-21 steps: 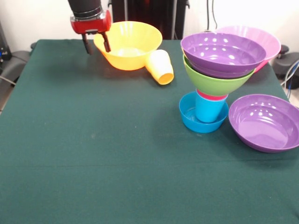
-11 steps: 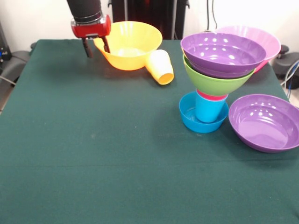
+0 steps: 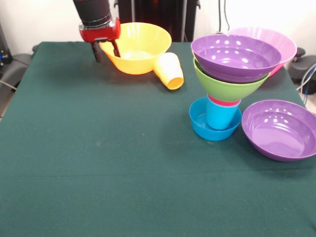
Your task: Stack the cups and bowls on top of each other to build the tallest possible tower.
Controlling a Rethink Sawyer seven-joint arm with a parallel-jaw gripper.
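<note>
1 tower [image 3: 224,94] already stands right of centre: a small blue bowl [image 3: 202,126] on the cloth with a blue cup [image 3: 220,116] upright in it, a sliver of red cup [image 3: 222,102] above, then a lime green bowl [image 3: 229,86] and a purple bowl [image 3: 236,57] nested on top. the step in hand looks like fetching the next piece, since the gripper [image 3: 105,51] hangs at the left rim of the large orange-yellow bowl [image 3: 136,47] at the far side of the table [image 3: 98,163], its 2 fingers spread apart with 1 on each side of the rim, gripping nothing yet. the next move likely calls for closing on that rim and lifting without nudging the yellow-orange cup [image 3: 169,70], which lies on its side touching the bowl's right flank. a 2nd purple bowl [image 3: 280,129] sits just beside the tower's base, and a pink bowl [image 3: 276,42] shows behind its top. the stack is glossy, top-heavy and leans slightly, so adding weight risks tipping.
</note>
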